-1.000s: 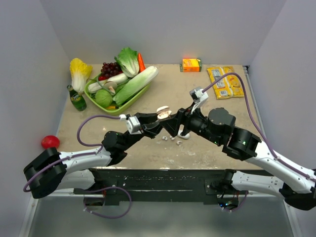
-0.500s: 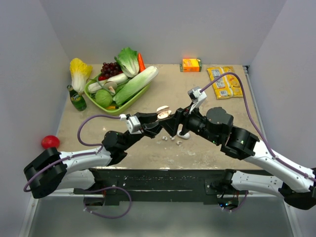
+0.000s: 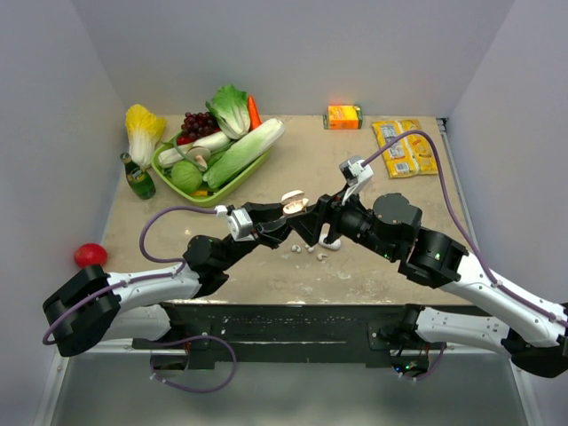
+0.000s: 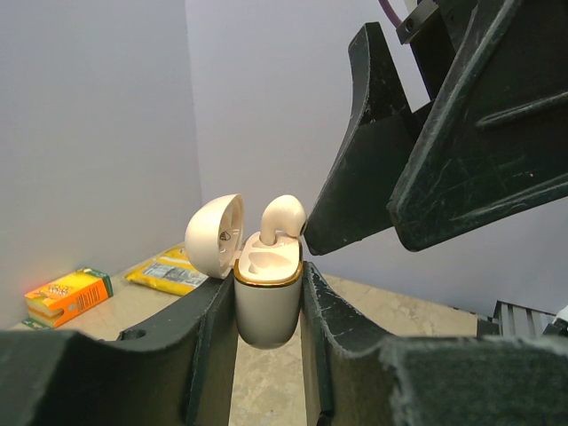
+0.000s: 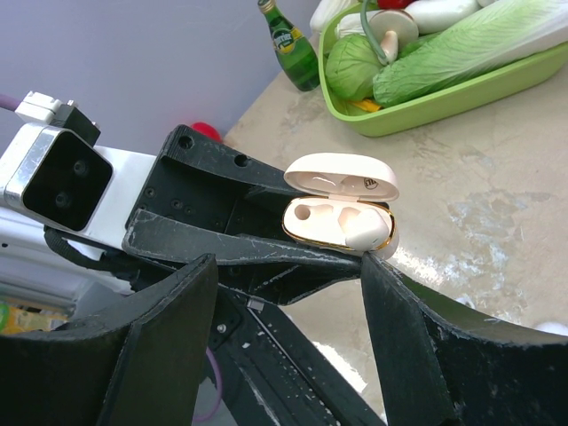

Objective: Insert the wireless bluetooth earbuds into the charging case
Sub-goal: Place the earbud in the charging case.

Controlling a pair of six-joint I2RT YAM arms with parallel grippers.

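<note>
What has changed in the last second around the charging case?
Nothing visibly changed. The left claw stays shut on the charging case, lid open, with one earbud standing in its socket. The right claw stays open close by.

Bright diffuse light; soft shadows; glare patches on table [image 5: 497, 222]; charging case [image 5: 342, 182] sharp.

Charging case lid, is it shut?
No, the lid stands flipped open beside the charging case, and one earbud pokes out of the top.
</note>
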